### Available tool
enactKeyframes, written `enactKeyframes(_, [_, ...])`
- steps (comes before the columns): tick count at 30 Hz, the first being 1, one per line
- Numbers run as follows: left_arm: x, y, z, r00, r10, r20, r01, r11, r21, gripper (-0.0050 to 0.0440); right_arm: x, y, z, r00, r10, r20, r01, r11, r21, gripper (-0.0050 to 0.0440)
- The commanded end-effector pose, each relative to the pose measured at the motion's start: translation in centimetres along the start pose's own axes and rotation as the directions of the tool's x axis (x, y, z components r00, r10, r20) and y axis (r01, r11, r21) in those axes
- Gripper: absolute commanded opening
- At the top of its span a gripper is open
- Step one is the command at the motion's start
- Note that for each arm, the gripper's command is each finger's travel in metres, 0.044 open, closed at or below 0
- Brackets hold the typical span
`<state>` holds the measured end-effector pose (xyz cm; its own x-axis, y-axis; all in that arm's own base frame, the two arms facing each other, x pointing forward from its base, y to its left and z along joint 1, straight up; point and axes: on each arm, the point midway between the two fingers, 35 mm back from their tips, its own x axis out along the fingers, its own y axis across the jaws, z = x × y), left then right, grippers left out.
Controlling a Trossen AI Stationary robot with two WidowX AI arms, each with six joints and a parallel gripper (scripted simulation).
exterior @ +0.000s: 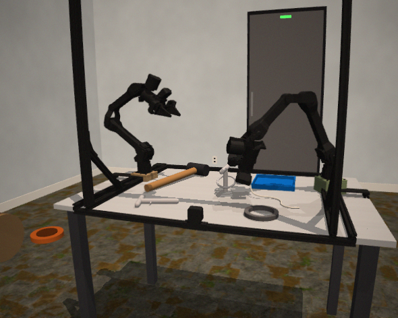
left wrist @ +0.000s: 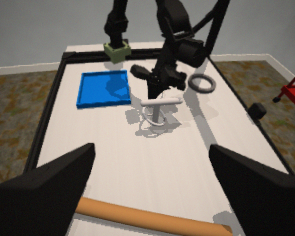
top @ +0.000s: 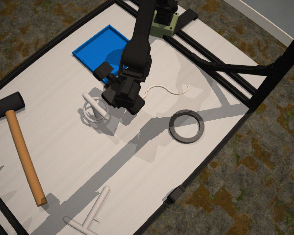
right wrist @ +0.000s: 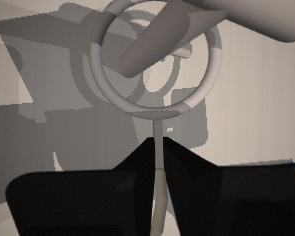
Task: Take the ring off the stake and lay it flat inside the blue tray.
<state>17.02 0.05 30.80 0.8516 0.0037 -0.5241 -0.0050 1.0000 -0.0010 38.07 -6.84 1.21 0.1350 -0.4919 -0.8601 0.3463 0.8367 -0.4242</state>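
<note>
Ring [top: 83, 110] [exterior: 217, 182] [left wrist: 145, 118] [right wrist: 96, 65] around the stake [top: 95, 105] [exterior: 225, 176] [left wrist: 162, 101] [right wrist: 160, 42], raised and tilted.
Its narrow tab [right wrist: 158, 150] is pinched in the right claw [top: 123, 101] [exterior: 243, 179] [left wrist: 150, 101] [right wrist: 157, 143], probably so 1 grip can tip it past the long crossbar; the line [top: 176, 92] [exterior: 274, 199] [right wrist: 159, 200] trails behind. The left claw [exterior: 175, 114] [left wrist: 153, 149], spread, waits well apart, leaving room. From the top view, the blue tray [top: 91, 43] [exterior: 273, 176] [left wrist: 92, 87] [right wrist: 293, 163] lies at the stake's 12 o'clock, likely the next destination.

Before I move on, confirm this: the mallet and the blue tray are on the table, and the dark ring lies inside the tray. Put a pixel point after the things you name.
Not quite: the dark ring [top: 172, 126] [exterior: 247, 215] [left wrist: 191, 83] lies on the bare table, outside the blue tray [top: 91, 48] [exterior: 274, 182] [left wrist: 104, 87], as the top view shows. The rest holds.
</note>
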Motion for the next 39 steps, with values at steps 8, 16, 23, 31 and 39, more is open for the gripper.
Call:
enactKeyframes(8, [0.0, -0.1, -0.1, 1.0, -0.004, -0.002, 0.004, 1.0, 0.003, 0.04, -1.2, 0.1, 0.8, 0.988, -0.15, -0.032, 0.146, 0.984, -0.099, 0.0])
enactKeyframes(16, [0.0, -0.1, -0.1, 1.0, -0.004, -0.002, 0.004, 1.0, 0.003, 0.04, -1.5, 0.0, 1.0, 0.984, -0.176, -0.034, 0.171, 0.978, -0.121, 0.0])
enactKeyframes(23, [0.0, -0.1, -0.1, 1.0, -0.004, -0.002, 0.004, 1.0, 0.003, 0.04, -1.7, -0.6, 1.0, 0.989, -0.144, -0.034, 0.138, 0.981, -0.139, 0.0])
enactKeyframes(31, [0.0, -0.1, -0.1, 1.0, -0.004, -0.002, 0.004, 1.0, 0.003, 0.04, -1.7, -0.9, 1.0, 0.991, -0.131, -0.033, 0.125, 0.981, -0.146, 0.0])
enactKeyframes(39, [0.0, -0.1, -0.1, 1.0, -0.004, -0.002, 0.004, 1.0, 0.003, 0.04, -1.9, -1.5, 1.1, 0.995, -0.099, -0.034, 0.092, 0.982, -0.164, 0.0])
